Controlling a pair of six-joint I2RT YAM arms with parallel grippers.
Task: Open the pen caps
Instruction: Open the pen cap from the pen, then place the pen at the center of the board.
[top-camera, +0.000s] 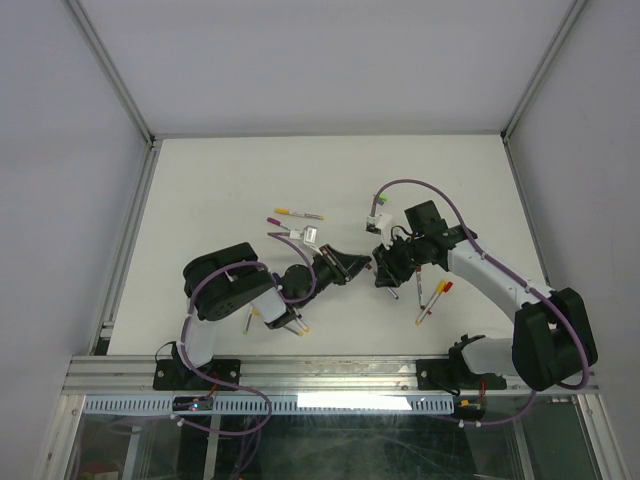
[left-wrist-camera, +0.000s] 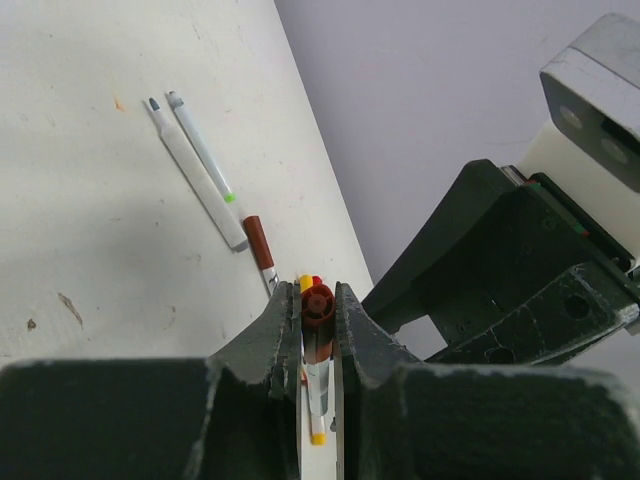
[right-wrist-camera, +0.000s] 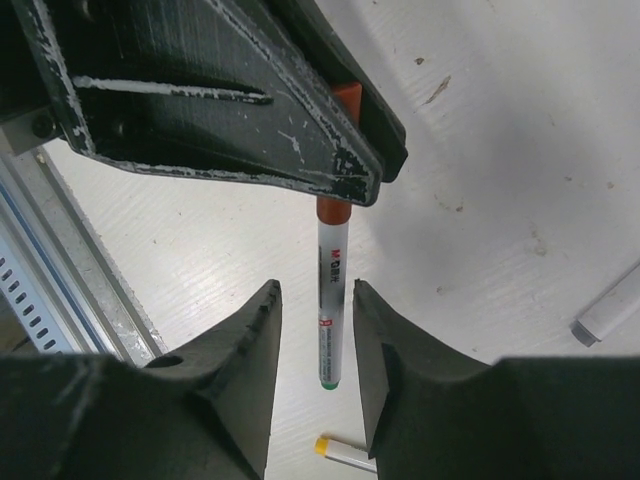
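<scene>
Our left arm folds back on itself near its base, then reaches right, low over the table, so that the left gripper ends at mid-table. Our right arm rises from its base, bends at the elbow by the right edge and slopes in leftward. The right gripper meets the left one almost tip to tip.

The left claw is clamped on the dark red cap of a pen, with both fingers pressing its sides. The cap sits right at those fingertips, above the table. Its long axis crosses the jaws rather than running along them. The round closed end faces up toward the left wrist camera. The white barrel runs out the other side, down toward the table, ending in a green tip. Whether that tip touches the table we cannot tell.

The right claw stands open, gripping nothing. Its two fingertips flank the lower barrel, one on each side, with a gap showing on both.

Just beyond the left fingertips, a second dark red cap lies flat on the table.
</scene>
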